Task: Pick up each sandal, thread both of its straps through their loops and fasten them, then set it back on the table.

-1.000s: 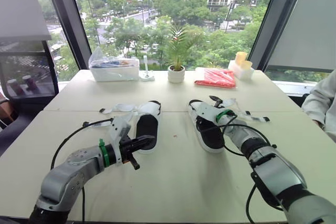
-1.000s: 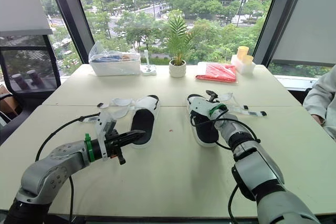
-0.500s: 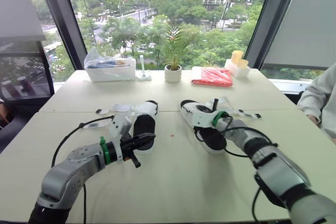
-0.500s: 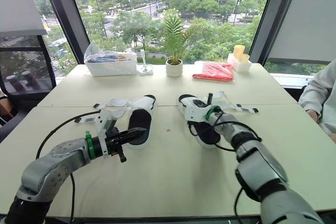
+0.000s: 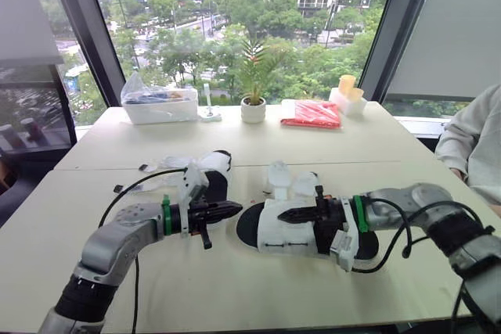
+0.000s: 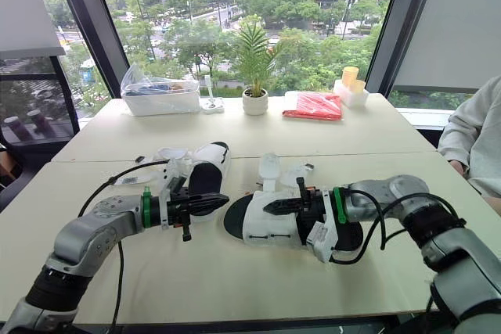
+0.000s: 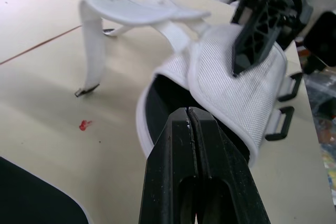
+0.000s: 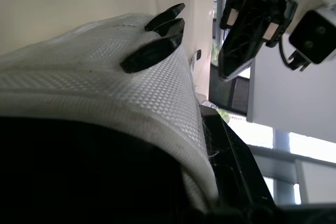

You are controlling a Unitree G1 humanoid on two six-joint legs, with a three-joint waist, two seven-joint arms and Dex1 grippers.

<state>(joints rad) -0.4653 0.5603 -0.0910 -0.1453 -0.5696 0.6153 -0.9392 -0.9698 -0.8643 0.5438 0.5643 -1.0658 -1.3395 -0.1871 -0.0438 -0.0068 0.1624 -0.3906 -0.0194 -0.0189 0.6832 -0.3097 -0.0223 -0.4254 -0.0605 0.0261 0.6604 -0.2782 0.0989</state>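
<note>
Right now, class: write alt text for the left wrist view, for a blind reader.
The left end effector, fingers shut, points at a white sandal gripped by the right end effector. Its loose straps arch above the beige table.

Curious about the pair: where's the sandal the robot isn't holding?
Head views show the free sandal on the table's left, beyond the left gripper, beside the held sandal.

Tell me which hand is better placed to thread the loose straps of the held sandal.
Left. The left hand is empty and shut, pointing at the sandal; the right hand is clamped on it.
</note>
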